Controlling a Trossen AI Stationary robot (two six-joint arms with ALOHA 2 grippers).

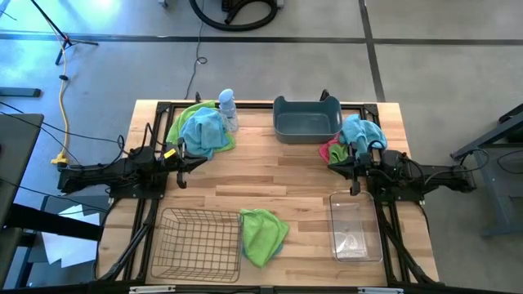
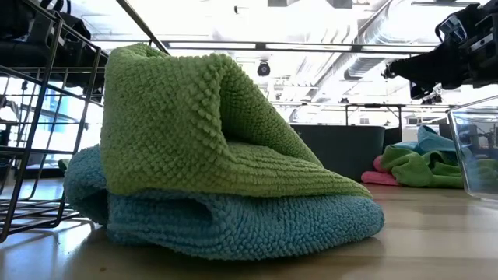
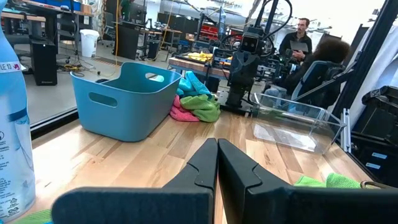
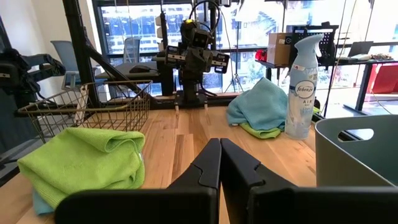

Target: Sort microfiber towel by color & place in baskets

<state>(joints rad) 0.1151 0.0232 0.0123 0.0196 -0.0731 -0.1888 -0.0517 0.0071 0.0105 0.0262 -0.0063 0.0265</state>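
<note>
Green and blue folded towels (image 1: 263, 235) lie between the wire basket (image 1: 196, 242) and clear bin (image 1: 355, 226), well apart from both grippers. Left gripper (image 3: 217, 163) and right gripper (image 4: 219, 160) hover empty, jaws pressed together.

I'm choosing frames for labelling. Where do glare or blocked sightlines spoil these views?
Low view: the green towel on a blue towel fills the frame, and the ceiling lights behind are blown out. Right wrist view: bright windows backlight the spray bottle. High view: evenly lit.
</note>
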